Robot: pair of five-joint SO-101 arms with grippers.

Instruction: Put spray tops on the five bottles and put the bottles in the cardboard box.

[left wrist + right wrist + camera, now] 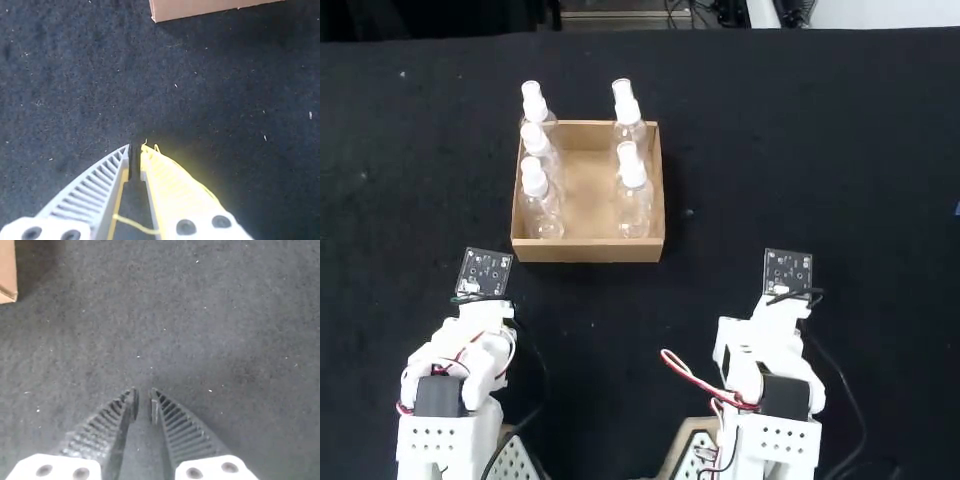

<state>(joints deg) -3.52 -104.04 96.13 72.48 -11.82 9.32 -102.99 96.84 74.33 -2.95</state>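
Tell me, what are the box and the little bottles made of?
The box looks like brown cardboard: dull and papery, with thin flat walls. The bottles seem to be clear plastic, though they could be glass: you can see through them and they glint a little. Their spray tops look like smooth white plastic that you cannot see through.

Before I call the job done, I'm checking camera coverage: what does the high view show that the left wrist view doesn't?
High view, not the left wrist: five bottles with spray tops on, standing in the cardboard box. Left wrist, not the high view: the left tool close up, shut, above the black table. Both: the box and the table.
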